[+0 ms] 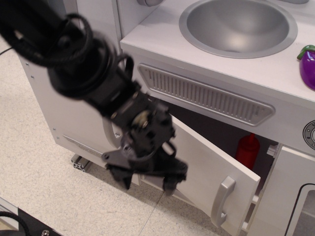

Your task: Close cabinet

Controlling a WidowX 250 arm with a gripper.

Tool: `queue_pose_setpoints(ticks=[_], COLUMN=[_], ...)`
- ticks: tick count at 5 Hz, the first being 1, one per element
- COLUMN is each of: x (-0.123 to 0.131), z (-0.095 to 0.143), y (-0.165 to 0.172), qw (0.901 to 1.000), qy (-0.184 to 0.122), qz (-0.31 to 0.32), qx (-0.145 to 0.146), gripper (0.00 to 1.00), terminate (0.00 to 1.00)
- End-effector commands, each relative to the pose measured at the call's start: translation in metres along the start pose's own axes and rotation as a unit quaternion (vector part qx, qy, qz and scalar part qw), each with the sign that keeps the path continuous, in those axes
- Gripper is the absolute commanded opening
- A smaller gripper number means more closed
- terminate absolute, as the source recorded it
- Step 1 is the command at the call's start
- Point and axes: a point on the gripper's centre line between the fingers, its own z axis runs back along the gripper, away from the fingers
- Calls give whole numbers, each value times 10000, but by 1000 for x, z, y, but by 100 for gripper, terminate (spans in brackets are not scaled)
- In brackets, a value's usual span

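The cabinet [231, 135] is the white compartment under the sink counter. Its wide white door [206, 164] stands ajar at a slant, with the grey loop handle [221, 199] near its free edge at the lower right. A dark gap stays open between the door and the cabinet front. My black gripper [145, 183] is blurred with motion, open and empty. It hangs low in front of the door's hinge side, at the door's left. Whether it touches the door I cannot tell.
A red bottle [247, 149] shows inside through the gap. A silver sink [238, 24] and a purple eggplant [308, 66] sit on the counter above a grey vent grille [206, 96]. The dark-framed window door [295, 196] is at the right. My arm covers the left cabinet front.
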Motion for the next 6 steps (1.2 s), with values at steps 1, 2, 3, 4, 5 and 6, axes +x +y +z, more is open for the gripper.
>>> queue_pose_setpoints(ticks=[1,2,3,4,5,6], x=[11,24,36,45,57,72], z=[-37,-51,-54,-53,-57,-63], y=[-5,-17,-34,-54,-72,-81], qw=[9996,9990,9984,9977,9961,9937], qy=[-209,-270,-255,-207,-233,-359], qz=[88,318,506,623,825,1036], qx=[159,130,35,-140,-221,-214], gripper=[100,100,100,100,100,100], terminate=[0,0,0,0,0,0])
